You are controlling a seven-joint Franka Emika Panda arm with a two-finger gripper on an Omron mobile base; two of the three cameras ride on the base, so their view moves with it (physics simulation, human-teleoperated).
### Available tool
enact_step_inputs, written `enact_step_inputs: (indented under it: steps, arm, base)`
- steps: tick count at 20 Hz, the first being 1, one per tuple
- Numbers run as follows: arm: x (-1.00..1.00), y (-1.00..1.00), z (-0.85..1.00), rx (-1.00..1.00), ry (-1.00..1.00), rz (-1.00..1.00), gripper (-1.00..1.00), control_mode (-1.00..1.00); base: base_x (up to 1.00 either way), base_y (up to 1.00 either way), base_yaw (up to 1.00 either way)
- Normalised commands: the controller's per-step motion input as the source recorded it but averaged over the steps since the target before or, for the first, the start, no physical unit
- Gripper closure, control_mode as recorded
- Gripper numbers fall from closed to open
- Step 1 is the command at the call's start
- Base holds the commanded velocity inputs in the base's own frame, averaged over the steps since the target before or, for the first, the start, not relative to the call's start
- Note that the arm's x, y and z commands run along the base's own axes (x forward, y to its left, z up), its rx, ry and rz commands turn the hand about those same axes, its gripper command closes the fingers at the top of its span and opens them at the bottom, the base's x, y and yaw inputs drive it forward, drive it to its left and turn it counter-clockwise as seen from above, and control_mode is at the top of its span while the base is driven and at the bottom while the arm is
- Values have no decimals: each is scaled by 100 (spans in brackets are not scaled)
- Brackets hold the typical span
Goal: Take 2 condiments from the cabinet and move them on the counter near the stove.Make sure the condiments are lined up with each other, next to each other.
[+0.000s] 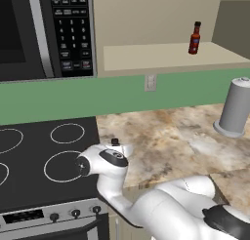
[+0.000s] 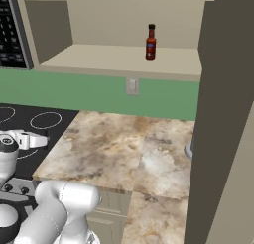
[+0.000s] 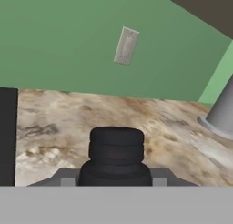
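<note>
Black and ribbed, the short shaker [image 3: 116, 157] sits right in front of my hand camera, low over the mottled stone counter [image 1: 171, 136], close to the counter's left edge where it meets the black stove [image 1: 44, 161]. From the left base camera I see only its small dark top [image 1: 115, 142] peeking above the white wrist. My gripper [image 3: 116, 180] appears to hold the shaker between its fingers, which show on both sides of it, pressed against its sides; whether the base touches the stone I cannot tell. The second condiment, a slim red-brown sauce bottle [image 1: 195, 38] with a black cap, stands upright on the pale shelf of the open cabinet [image 1: 161, 58], toward the shelf's right end, well apart from my hand. A tall grey cylinder [image 1: 235, 107] stands at the counter's right side, and a wall outlet [image 1: 150, 82] sits on the green wall below the shelf. I judge the shaker to be light, rigid and squat, easy to keep upright. The bottle looks light but tall and narrow, likely smooth and easy to tip; I would take it around the labelled body, below the neck, and set it close beside the shaker.
</note>
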Motion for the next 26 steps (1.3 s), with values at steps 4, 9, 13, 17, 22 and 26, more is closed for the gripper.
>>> enact_step_inputs:
  steps: [4,9,13,17,22,26]
  arm:
    - [0,11,-3,0,-5,0,100,-100]
    - [0,1,0,0,2,0,100,-100]
    - [0,4,-22,-3,0,0,100,-100]
    - [-14,11,-26,-9,0,0,100,-100]
    - [-19,8,-20,-3,-3,0,100,-100]
    - [-11,5,-24,-2,-5,0,100,-100]
  base:
    - [0,0,0]
    - [0,0,0]
    - [0,0,0]
    - [0,0,0]
    - [0,0,0]
    - [0,0,0]
